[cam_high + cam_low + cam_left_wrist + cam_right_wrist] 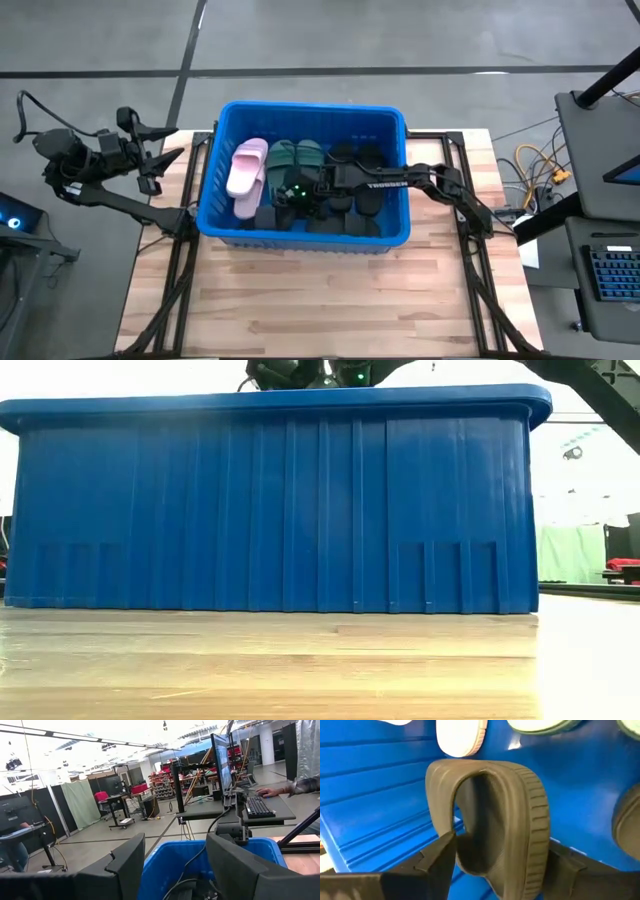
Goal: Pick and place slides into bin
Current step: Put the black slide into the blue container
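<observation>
At the far left of the high view the left gripper (165, 158) hangs off the table's edge over grey floor, its two fingers (127, 865) spread apart with nothing between them; past them, in its wrist view, the rim of the blue bin (170, 855) shows. The table (330, 300) is pale wood planks on a dark frame, and the low view shows the same planks running up to the bin's (270, 500) ribbed front wall, which fills nearly the whole width. Inside the bin (215, 170), from left to right, lie a pale pink pair of slides (246, 176), a sage green pair (290, 160) and several black ones (365, 205) toward the right wall. The right gripper (305, 192) reaches down into the bin from the right, and its jaws are part open around a black slide (495, 835) that stands on edge between them, just beside the bin's inner wall (380, 810). Beyond the fingers the pink sole (461, 737) and a green sole (540, 725) rest against the blue floor. The room behind holds a desk with a monitor (222, 760) and keyboard (259, 806), where a person's hand (267, 792) rests, plus black partitions and a green curtain (82, 802)
</observation>
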### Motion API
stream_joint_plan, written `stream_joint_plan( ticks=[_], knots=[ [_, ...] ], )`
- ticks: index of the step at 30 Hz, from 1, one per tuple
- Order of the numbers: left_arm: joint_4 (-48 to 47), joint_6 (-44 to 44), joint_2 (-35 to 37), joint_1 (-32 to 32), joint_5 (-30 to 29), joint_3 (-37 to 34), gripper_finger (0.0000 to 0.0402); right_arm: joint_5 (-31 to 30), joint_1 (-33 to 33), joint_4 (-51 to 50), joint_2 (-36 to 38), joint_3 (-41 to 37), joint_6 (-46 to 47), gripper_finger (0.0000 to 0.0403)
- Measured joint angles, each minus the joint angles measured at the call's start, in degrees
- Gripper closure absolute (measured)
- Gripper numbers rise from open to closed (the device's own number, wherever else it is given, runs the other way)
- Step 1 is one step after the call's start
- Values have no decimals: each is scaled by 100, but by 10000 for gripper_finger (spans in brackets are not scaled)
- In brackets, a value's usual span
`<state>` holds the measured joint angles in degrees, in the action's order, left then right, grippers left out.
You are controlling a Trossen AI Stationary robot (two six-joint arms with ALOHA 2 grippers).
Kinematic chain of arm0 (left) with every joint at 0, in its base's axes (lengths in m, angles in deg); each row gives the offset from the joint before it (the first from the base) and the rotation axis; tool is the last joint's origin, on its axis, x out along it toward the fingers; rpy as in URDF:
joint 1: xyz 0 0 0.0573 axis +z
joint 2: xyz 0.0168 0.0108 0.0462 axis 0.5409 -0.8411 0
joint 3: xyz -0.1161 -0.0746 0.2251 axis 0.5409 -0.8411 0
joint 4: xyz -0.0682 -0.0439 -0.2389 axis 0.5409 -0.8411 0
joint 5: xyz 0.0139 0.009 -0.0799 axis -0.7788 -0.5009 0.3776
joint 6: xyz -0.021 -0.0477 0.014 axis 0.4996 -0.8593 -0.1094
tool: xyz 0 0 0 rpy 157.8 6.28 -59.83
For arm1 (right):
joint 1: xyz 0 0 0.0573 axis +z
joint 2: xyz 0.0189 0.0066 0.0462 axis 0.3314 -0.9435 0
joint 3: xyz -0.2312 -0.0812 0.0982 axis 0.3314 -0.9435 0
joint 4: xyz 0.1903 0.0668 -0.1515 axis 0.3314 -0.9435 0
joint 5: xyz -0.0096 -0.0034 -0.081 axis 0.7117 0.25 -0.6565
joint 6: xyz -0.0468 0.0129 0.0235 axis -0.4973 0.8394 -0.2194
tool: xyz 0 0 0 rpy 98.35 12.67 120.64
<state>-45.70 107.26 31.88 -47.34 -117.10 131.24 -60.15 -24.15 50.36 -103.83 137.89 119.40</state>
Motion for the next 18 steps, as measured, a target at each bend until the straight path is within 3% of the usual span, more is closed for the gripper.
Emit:
stream_joint_plan(
  ticks=[9, 18],
  knots=[
    [-45, -10, 2, 2, 2, -11, 205, 286, -85, -1232, 1, 149, -909, 179],
    [-127, -26, 2, 0, 3, -13, 205, -538, -98, -1915, 15, 707, -1484, 177]
  ],
)
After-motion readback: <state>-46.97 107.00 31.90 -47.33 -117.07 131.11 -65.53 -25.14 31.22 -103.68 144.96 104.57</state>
